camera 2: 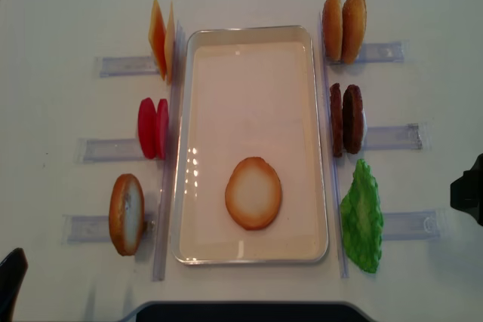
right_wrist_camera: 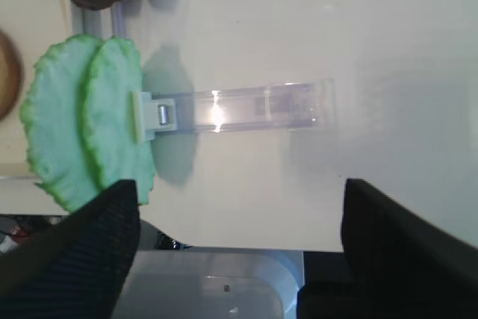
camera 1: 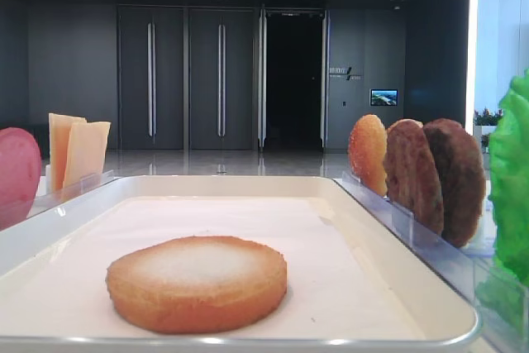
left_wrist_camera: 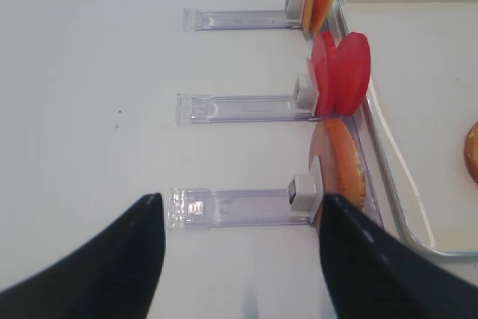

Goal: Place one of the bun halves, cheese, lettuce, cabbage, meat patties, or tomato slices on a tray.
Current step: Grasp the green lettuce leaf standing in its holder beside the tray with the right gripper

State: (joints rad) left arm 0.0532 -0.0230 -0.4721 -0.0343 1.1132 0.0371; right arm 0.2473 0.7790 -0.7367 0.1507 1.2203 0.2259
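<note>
One bun half (camera 2: 253, 193) lies flat in the tray (camera 2: 256, 33), my right claw (right_wrist_camera: 239, 259) gapes empty beside the racked lettuce (right_wrist_camera: 86, 121), upright for easy pinching.

Tray (camera 2: 321, 148): white w/ glossy rim. Bun half (camera 2: 253, 193): pale, sugary matt face. Meat patties (camera 1: 434, 175): rough, grainy. Holders (left_wrist_camera: 239, 208): clear shiny plastic. Tomato slices (left_wrist_camera: 342, 72): smooth. Table (left_wrist_camera: 89, 72): matt white.

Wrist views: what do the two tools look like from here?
Both tools show two broad, matte black fingers tapering toward the tips, left tool and right tool. The right fingers show a fine ribbed texture. No cables or markings are visible.
</note>
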